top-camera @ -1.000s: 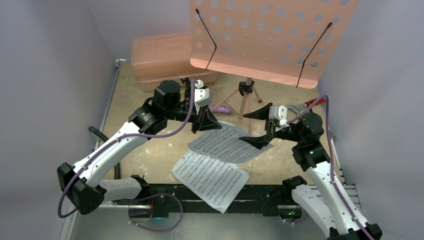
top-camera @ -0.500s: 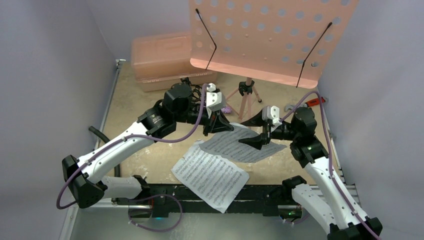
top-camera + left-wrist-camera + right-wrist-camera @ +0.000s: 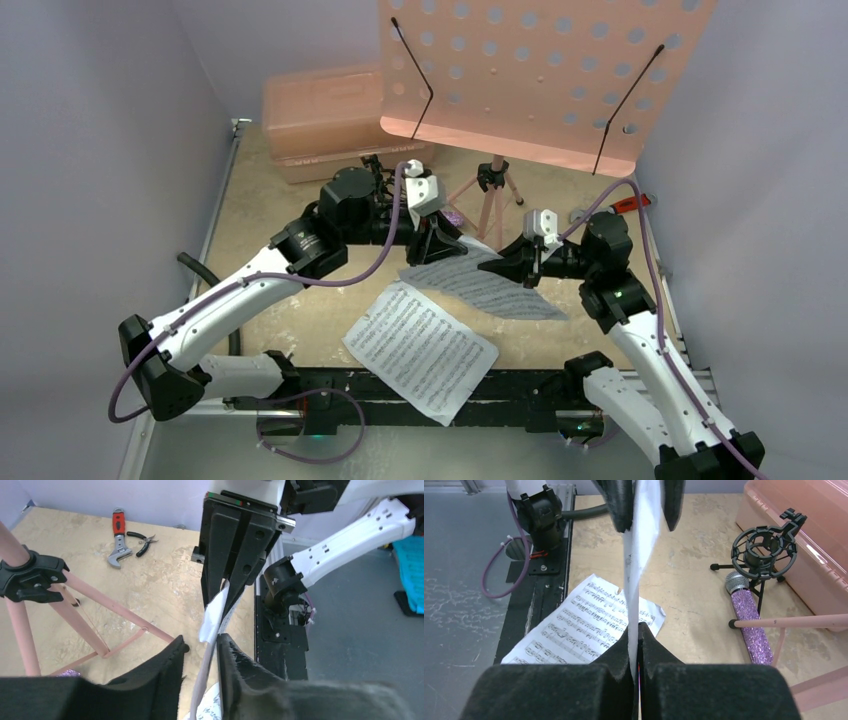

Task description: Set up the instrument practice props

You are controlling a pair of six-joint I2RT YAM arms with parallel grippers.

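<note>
One white sheet-music page (image 3: 492, 288) hangs lifted between the two arms. My right gripper (image 3: 636, 630) is shut on one edge of this page (image 3: 641, 545). At the page's other edge my left gripper (image 3: 202, 647) stands open, its jaws parted on either side of the paper (image 3: 212, 625). A second page (image 3: 420, 350) lies flat, overhanging the table's front edge. The pink perforated music stand (image 3: 545, 70) rises at the back on tripod legs (image 3: 100, 602). A purple glitter microphone (image 3: 751, 625) lies beside the small black tripod mic stand (image 3: 764, 550).
A salmon-pink lidded case (image 3: 325, 120) sits at the back left. A red-handled wrench (image 3: 119, 540) and small pliers (image 3: 142, 542) lie near the right wall. The black rail (image 3: 400, 400) with the arm bases runs along the front.
My right gripper has moved onto the lifted page and shut on its edge. My left gripper, shut on the page before, has parted its jaws. The page has shifted slightly right.
</note>
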